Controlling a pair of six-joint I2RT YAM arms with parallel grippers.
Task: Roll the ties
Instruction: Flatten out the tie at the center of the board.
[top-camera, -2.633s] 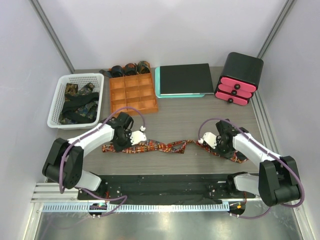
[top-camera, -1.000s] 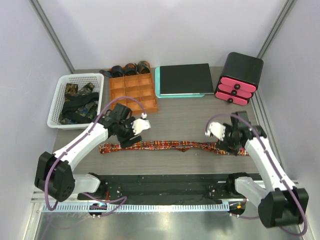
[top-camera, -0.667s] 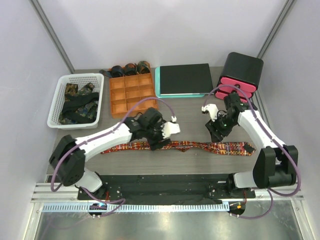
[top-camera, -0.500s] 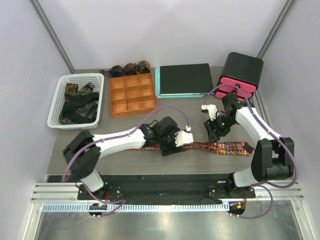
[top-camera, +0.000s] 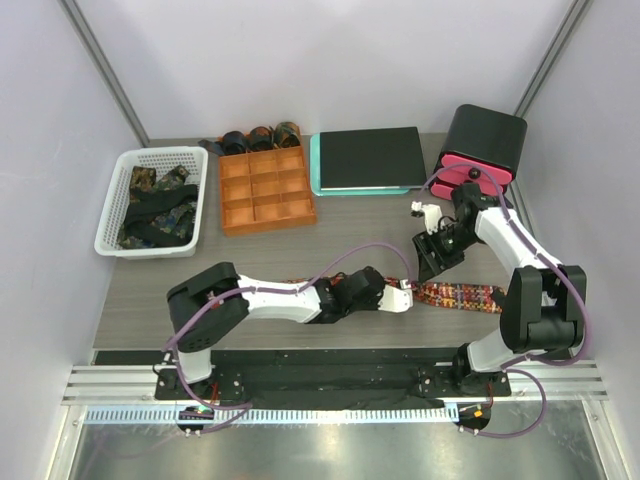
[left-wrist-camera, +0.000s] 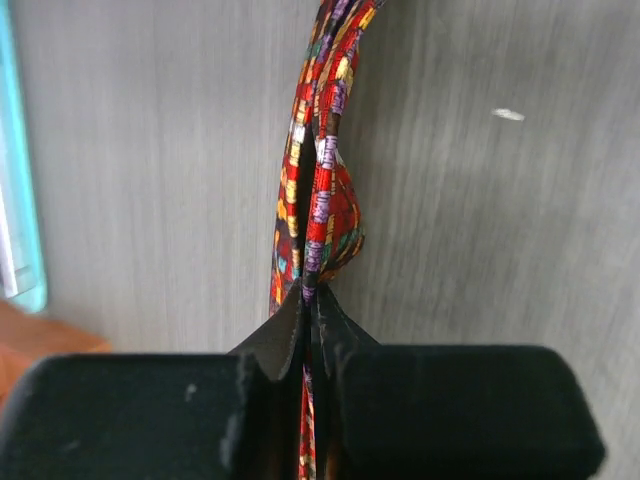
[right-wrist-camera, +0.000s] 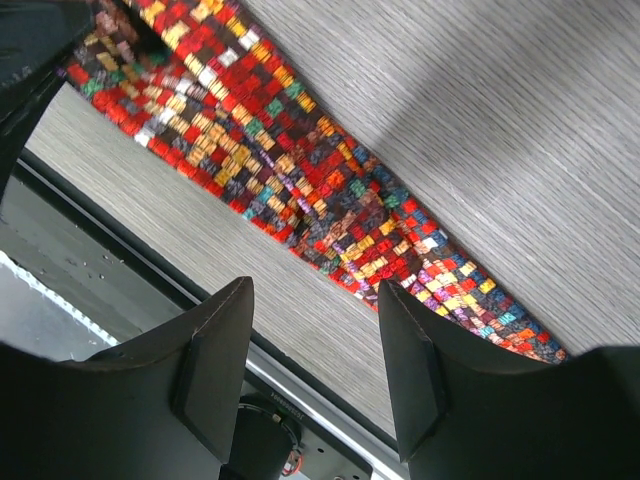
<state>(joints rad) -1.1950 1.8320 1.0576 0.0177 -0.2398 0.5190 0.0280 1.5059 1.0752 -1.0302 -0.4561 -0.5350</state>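
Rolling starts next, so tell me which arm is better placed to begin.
Probably left: the left hand is shut on the tie; the right hand hangs open above it, holding nothing.

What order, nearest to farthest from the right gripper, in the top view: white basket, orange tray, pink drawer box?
1. Pink drawer box, behind the right gripper
2. Orange tray, back, left of centre
3. White basket, far left

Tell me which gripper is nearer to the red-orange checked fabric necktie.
Left. The left gripper is shut on the red-orange checked fabric necktie, pinching a fold of it. The right gripper hangs open above its wide part, apparently without touching.
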